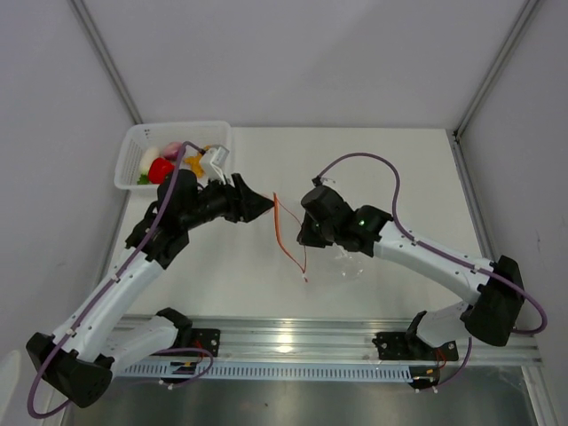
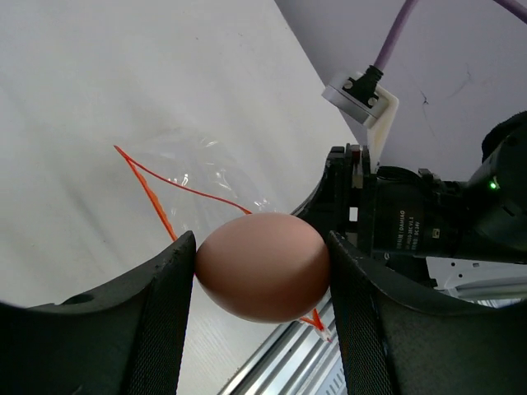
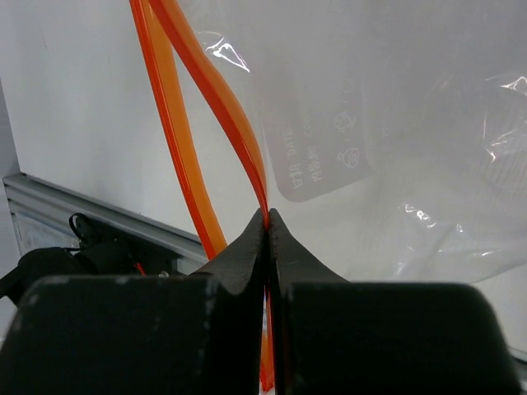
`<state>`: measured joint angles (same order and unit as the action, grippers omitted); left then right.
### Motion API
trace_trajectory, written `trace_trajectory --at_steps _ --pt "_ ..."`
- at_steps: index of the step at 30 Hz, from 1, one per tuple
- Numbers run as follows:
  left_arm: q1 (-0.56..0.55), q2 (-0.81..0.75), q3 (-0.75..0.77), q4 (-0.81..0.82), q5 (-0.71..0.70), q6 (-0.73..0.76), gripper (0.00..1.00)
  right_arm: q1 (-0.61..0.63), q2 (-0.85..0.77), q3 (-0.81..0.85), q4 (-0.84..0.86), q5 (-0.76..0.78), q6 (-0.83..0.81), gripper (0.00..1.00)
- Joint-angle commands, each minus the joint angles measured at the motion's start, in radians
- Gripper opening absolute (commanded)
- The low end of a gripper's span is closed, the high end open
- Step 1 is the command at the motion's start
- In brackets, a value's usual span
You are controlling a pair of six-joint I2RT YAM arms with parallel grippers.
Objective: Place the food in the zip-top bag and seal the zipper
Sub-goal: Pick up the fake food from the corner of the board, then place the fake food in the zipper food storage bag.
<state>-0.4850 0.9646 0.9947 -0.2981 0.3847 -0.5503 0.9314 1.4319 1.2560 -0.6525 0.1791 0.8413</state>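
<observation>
Over the desk, left end effector [image 2: 262, 271] pinches an egg [image 2: 263, 265]; right end effector [image 3: 268, 226] pinches the zipper [image 3: 210, 107]. Aim squarely between the strips.

One white slotted basket [image 1: 130, 151] serves as the landmark, at the table's far left corner. Inside it, about four toy foods can be made out from above: one red [image 1: 161, 169], one white [image 1: 150, 157], one pink-purple [image 1: 174, 147] and one yellow-orange [image 1: 194, 158], though they overlap and the count is unsure. One more food, a brown egg [image 2: 263, 265], is held in the left gripper outside the basket, to its right. One clear zip-top bag [image 3: 428, 148] sits further right of the basket, with one orange zipper [image 1: 278, 219] of two strips. Two arms, each with one gripper: left gripper [image 2: 262, 271], right gripper [image 3: 268, 226].
</observation>
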Motion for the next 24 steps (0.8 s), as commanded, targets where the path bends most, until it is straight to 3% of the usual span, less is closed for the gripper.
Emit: trace_trajectory --at_steps 1,24 --pt "-0.01 -0.024 -0.013 0.057 0.029 -0.013 0.01 0.015 -0.083 -0.035 0.011 0.049 0.065 0.0" --pt "-0.176 0.075 -0.008 0.056 -0.112 -0.022 0.01 0.02 -0.172 -0.023 0.1 -0.033 0.077 0.0"
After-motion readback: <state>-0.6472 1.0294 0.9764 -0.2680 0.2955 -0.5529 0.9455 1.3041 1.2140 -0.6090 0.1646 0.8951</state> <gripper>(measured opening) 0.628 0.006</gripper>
